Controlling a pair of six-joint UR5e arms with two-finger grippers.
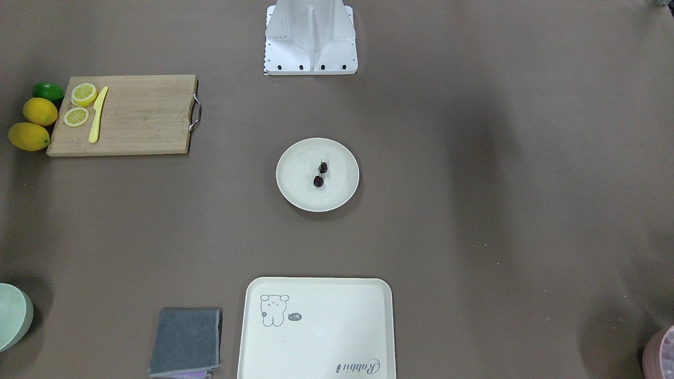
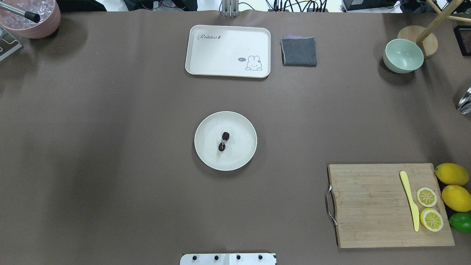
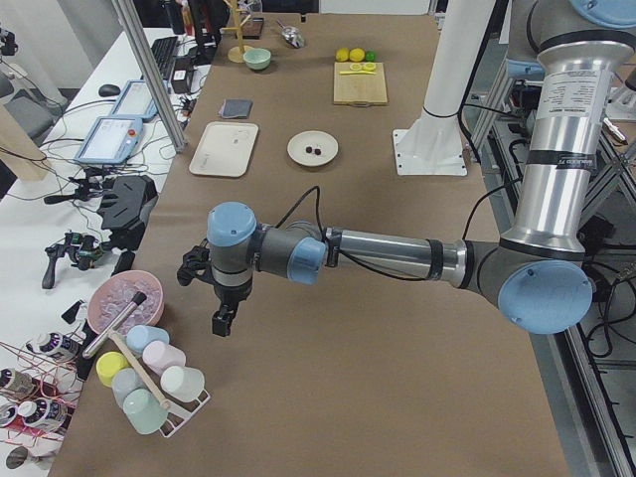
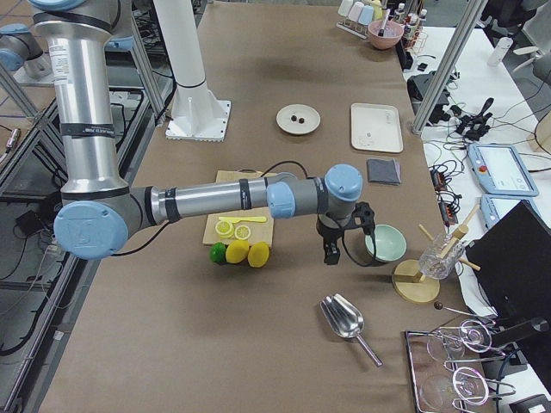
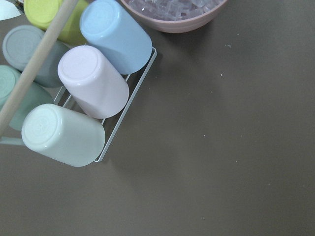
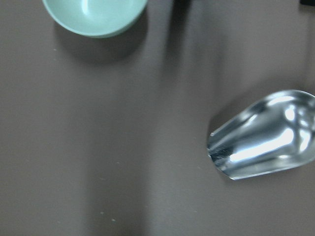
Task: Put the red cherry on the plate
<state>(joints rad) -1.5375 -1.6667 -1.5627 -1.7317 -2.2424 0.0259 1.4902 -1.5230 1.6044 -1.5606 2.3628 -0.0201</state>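
Observation:
The red cherry (image 1: 320,174) is a dark maroon pair joined by thin stems, lying near the middle of the round cream plate (image 1: 295,193) at the table's centre. The overhead view shows the same: the red cherry (image 2: 223,141) rests inside the plate (image 2: 241,158). Neither arm is near it. My left gripper (image 3: 224,320) hangs over the table's left end beside the cup rack, and my right gripper (image 4: 330,254) hangs over the right end next to the green bowl. Both grippers show only in the side views, and both are open.
A cream tray (image 2: 206,55) and a folded grey cloth (image 2: 298,51) lie on the far side. A cutting board (image 2: 368,206) holds lemon slices and a yellow knife (image 2: 410,204), with lemons (image 2: 452,174) beside it. A green bowl (image 2: 403,55), a metal scoop (image 4: 344,320), a pink bowl (image 2: 35,20) and a cup rack (image 5: 88,93) stand at the table's ends.

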